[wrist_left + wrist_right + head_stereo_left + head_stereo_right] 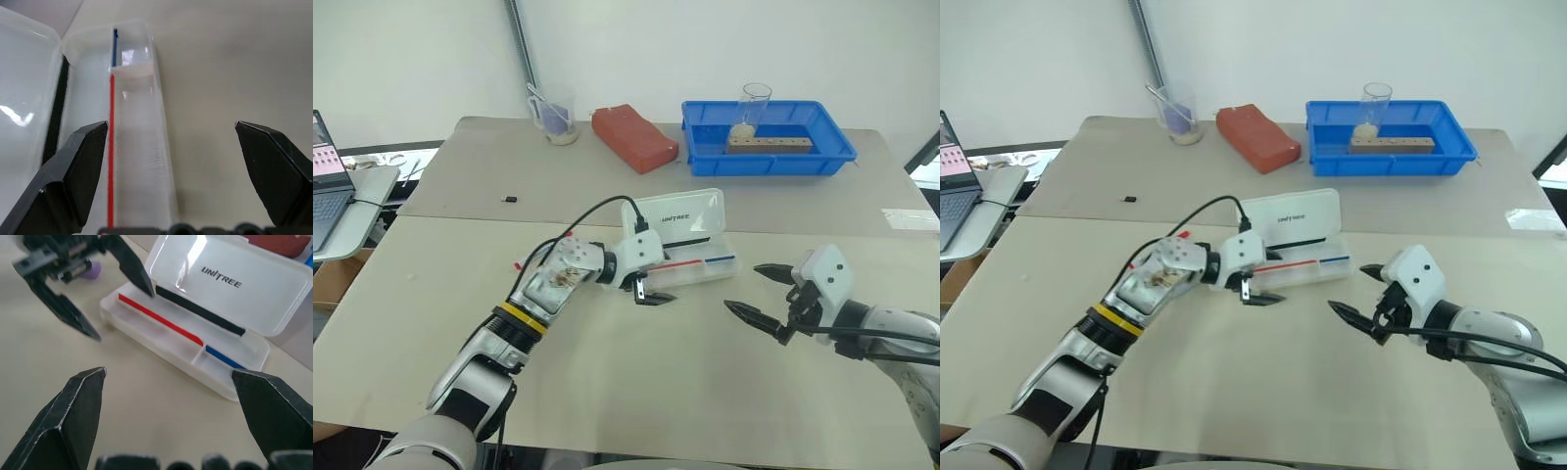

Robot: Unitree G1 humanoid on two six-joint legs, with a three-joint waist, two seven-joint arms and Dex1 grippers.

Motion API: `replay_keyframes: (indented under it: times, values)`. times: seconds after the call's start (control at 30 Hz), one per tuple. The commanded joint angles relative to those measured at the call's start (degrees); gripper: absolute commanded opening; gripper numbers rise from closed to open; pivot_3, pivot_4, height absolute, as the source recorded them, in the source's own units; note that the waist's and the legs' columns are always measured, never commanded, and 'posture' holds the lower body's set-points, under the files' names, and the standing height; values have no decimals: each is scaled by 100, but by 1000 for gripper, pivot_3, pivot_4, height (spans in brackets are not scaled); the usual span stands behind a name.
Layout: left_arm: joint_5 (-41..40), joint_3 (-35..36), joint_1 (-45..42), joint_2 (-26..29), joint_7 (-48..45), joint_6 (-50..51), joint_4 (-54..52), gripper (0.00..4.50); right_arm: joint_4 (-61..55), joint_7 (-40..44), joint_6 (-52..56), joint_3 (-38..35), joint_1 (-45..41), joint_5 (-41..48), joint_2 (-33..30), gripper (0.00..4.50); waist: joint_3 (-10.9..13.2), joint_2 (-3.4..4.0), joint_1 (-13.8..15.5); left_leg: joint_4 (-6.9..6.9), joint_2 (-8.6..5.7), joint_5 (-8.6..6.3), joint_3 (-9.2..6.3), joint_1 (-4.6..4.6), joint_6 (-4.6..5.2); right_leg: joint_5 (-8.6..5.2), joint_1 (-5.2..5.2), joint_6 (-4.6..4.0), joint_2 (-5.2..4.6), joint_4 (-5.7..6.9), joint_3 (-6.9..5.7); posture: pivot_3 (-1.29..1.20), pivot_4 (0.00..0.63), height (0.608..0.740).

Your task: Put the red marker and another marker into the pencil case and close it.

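Inside open pencil case (690, 240): red strip (159, 318), blue strip along the divider.

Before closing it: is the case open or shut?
Open. The case's lid stands tilted up behind the tray, and the thin red strip and blue strip along the divider are exposed inside.

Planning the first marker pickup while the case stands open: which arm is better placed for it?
Left, probably. The lavender highlighter lies just behind the open left gripper, on that side of the pencil case. The open right gripper sits past the case's other end.
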Motion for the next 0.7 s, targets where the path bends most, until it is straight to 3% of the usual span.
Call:
replay_keyframes:
  times: [0.03,0.13,0.37,0.7]
  values:
    - [287,-80,-142,-115,-77,-368,303,4419,-326,-230,165,-63,-84,113,93,4500,0,0,10,0,0,0,-1,-1,0,1,0,-1,0,0,-1,0,150,740]
    - [499,-135,-161,-195,-112,-536,644,3561,-296,-301,103,-37,-65,-30,128,4500,0,0,8,0,-2,0,-4,-1,0,1,0,-1,0,0,-1,0,150,740]
    - [662,-23,-109,-253,-179,-689,721,129,-240,-273,86,16,-169,-91,79,4500,0,0,6,0,-3,0,-9,-2,1,0,0,0,0,3,-4,0,150,740]
    - [491,-44,791,568,-890,-165,-1213,51,-302,407,152,-127,17,261,-295,4500,-2,3,-7,-3,-2,0,-10,1,1,3,2,-11,2,7,-3,0,150,740]
